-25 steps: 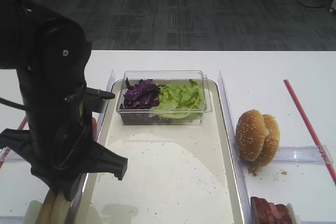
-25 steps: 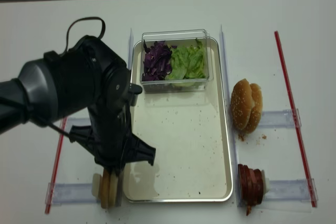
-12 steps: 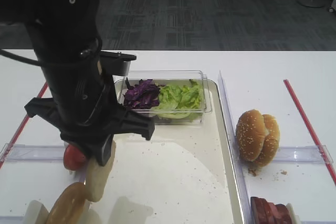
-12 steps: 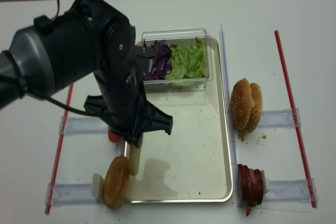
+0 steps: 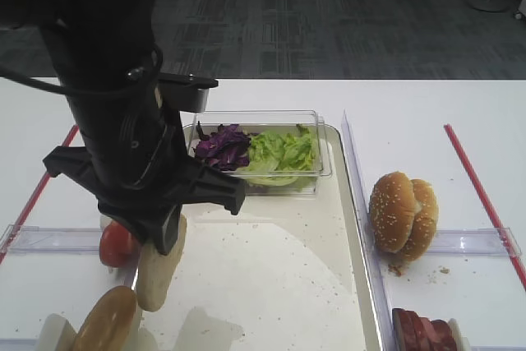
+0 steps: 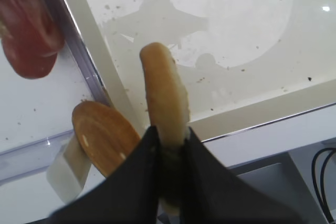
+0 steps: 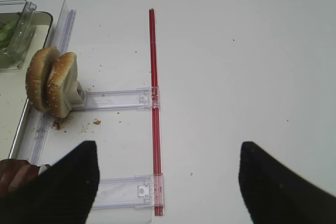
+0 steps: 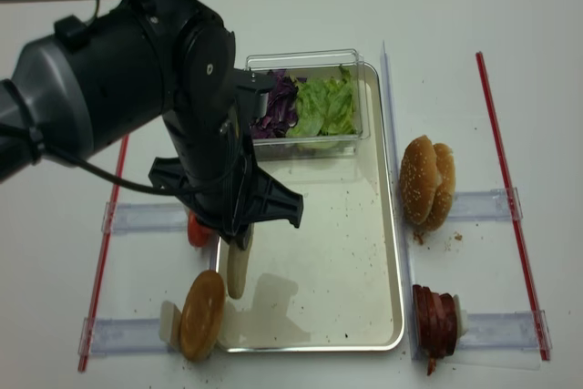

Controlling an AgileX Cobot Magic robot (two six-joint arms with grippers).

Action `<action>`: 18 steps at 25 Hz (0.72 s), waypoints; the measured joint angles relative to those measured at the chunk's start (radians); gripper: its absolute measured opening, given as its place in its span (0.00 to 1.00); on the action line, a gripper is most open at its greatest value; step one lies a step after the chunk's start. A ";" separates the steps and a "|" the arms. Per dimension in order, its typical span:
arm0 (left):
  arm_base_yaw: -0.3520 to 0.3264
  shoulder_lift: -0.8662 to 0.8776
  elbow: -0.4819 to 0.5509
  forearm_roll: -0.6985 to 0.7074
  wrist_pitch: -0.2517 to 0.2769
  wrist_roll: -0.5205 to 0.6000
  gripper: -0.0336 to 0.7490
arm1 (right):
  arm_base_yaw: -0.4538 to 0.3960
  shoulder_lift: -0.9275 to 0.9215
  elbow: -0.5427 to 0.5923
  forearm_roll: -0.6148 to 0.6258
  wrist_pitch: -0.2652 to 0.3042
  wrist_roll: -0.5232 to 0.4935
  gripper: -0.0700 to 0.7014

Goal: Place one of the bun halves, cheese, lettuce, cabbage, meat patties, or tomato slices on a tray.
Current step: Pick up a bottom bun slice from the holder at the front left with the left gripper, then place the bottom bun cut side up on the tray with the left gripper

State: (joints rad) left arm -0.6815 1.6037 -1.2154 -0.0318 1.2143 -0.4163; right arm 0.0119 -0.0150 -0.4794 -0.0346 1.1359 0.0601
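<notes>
My left gripper [image 6: 169, 135] is shut on a bun half [image 6: 163, 93], which hangs edge-on over the left rim of the cream tray [image 8: 332, 252]. From above, the bun half [image 8: 237, 272] dangles under the black arm. The other brown bun half [image 8: 202, 313] leans in its rack outside the tray. Tomato slices [image 8: 195, 230] sit left of the tray and meat patties [image 8: 435, 318] at the lower right. Lettuce [image 8: 326, 107] and cabbage [image 8: 278, 114] fill a clear tub. No cheese shows. My right gripper [image 7: 168, 149] hangs open above bare table.
Sesame buns [image 8: 426, 182] stand on edge in a clear holder right of the tray. Red strips [image 8: 499, 161] line the table on both sides. The clear tub [image 5: 256, 154] takes up the tray's far end. The black left arm [image 5: 123, 121] hides the tray's left rim.
The left arm rose from the bun rack with one bun half in its jaws and shifted right to the tray's left edge. The other bun half stayed in the rack.
</notes>
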 joint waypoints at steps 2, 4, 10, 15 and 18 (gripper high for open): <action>0.000 0.000 0.000 0.000 0.000 0.020 0.11 | 0.000 0.000 0.000 0.000 0.000 0.000 0.83; 0.000 0.000 0.000 0.000 0.000 0.049 0.11 | 0.000 0.000 0.000 0.000 0.000 0.000 0.83; 0.000 0.000 0.000 -0.103 0.000 0.177 0.11 | 0.000 0.000 0.000 0.000 0.000 0.000 0.83; 0.019 0.000 -0.002 -0.228 0.002 0.286 0.11 | 0.000 0.000 0.000 0.000 0.000 0.000 0.83; 0.081 0.000 -0.002 -0.344 -0.002 0.374 0.11 | 0.000 0.000 0.000 0.000 0.000 0.000 0.83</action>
State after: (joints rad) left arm -0.6006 1.6037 -1.2170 -0.3754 1.2123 -0.0425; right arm 0.0119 -0.0150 -0.4794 -0.0346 1.1359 0.0601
